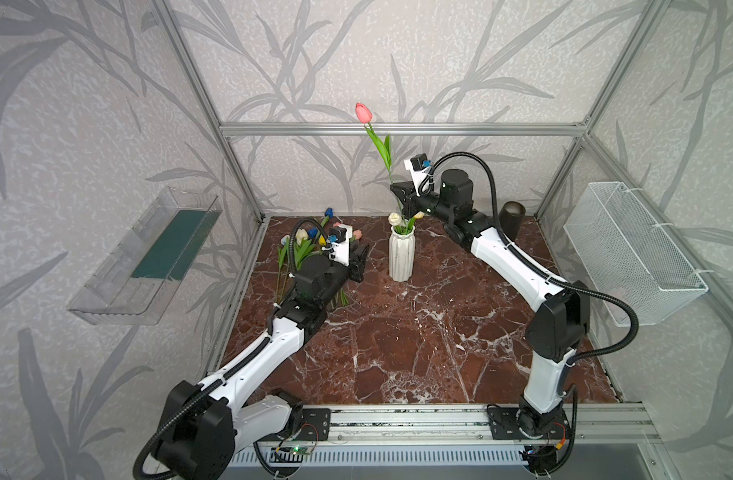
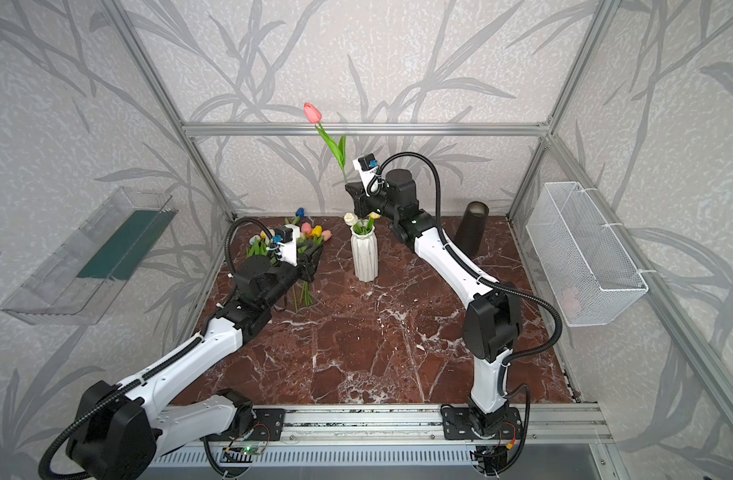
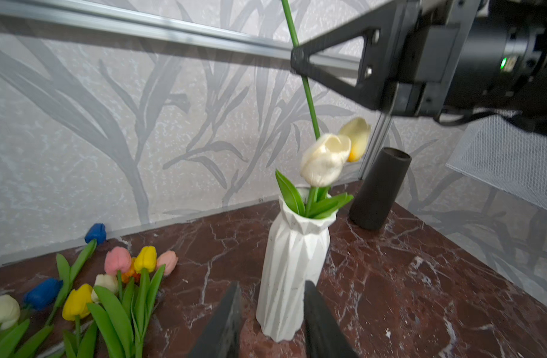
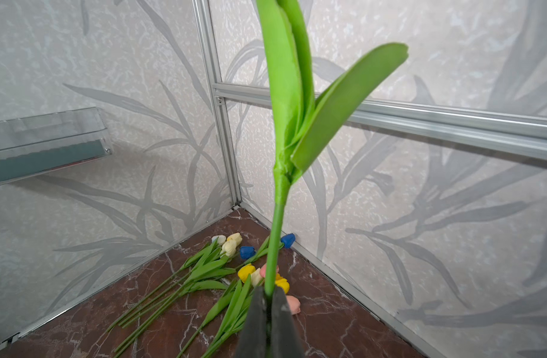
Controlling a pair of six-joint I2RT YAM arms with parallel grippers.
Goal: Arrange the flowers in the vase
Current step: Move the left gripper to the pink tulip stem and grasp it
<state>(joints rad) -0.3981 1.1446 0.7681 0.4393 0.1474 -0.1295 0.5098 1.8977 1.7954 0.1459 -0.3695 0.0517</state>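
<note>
Pink tulip (image 1: 362, 112): light, bendy; we judge its lower stem the handhold. Right gripper (image 4: 269, 289) clamps there; left gripper (image 3: 272, 283) gapes empty.

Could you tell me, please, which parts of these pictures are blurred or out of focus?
Left wrist view: right gripper and its arm blurred, vase sharp. Right wrist view: its fingers soft, the held tulip clear. Both top views: sharp, evenly lit.

The vase (image 1: 402, 259) stands on the table (image 1: 398, 353), two flowers (image 3: 323, 159) in it, another flower (image 4: 284, 108) upright over it. The loose flowers (image 3: 117, 269) lie to its left; a second vase (image 1: 511, 220) stands behind, to the right.
</note>
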